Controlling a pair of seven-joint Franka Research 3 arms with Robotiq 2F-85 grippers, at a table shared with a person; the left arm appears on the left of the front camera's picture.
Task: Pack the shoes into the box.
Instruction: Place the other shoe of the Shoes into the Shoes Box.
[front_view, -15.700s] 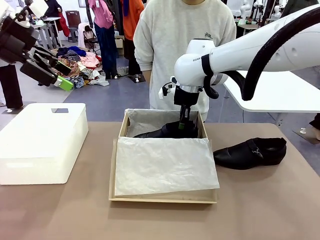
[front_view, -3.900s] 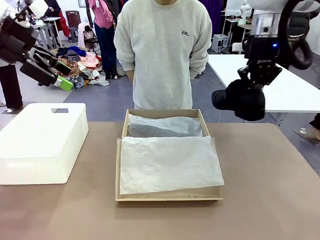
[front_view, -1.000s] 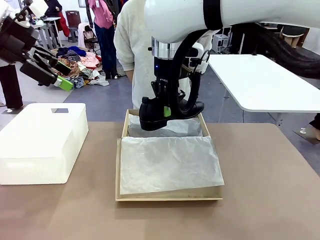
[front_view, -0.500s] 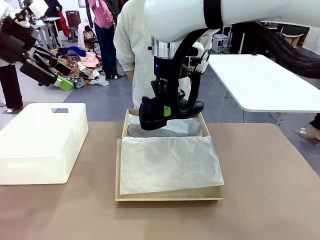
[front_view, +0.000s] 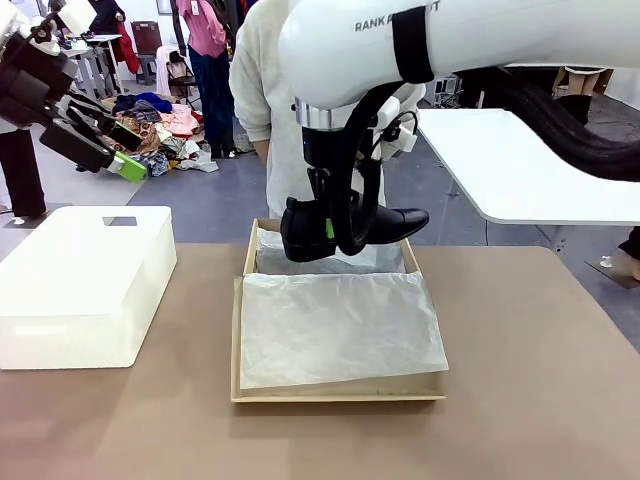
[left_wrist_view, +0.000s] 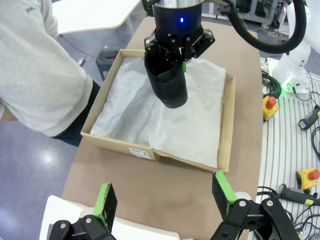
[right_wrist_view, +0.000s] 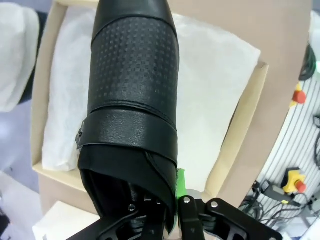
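Front and wrist views, packing station. Your right gripper (front_view: 330, 228) is clamped on a glossy black leather dress shoe (front_view: 392, 221). It grips the side wall of the shoe near the heel, with one finger inside the opening and a green pad (right_wrist_view: 180, 184) against the outside. In the front view the shoe hangs roughly level, heel toward picture left and pointed toe toward picture right. It sits over the far half of the tan cardboard shoebox (left_wrist_view: 118, 145). Its sole is clear of the lining. In the right wrist view you look down along the shoe, past a strap (right_wrist_view: 131, 129) across the instep and a finely dotted upper, to the box below. A sheet of white tissue paper (front_view: 340, 330) lines the box and lies spread over its near half. The box rests on the brown worktop (front_view: 520, 380), near the middle. Your left gripper (left_wrist_view: 165, 199) stands raised at the left side, its two green-padded fingers wide apart and holding nothing. It is well apart from the box and above the large white plastic bin (front_view: 85, 285) on the left of the worktop. A person in a light grey sweatshirt (front_view: 262, 90) stands at the far edge, just behind the box.
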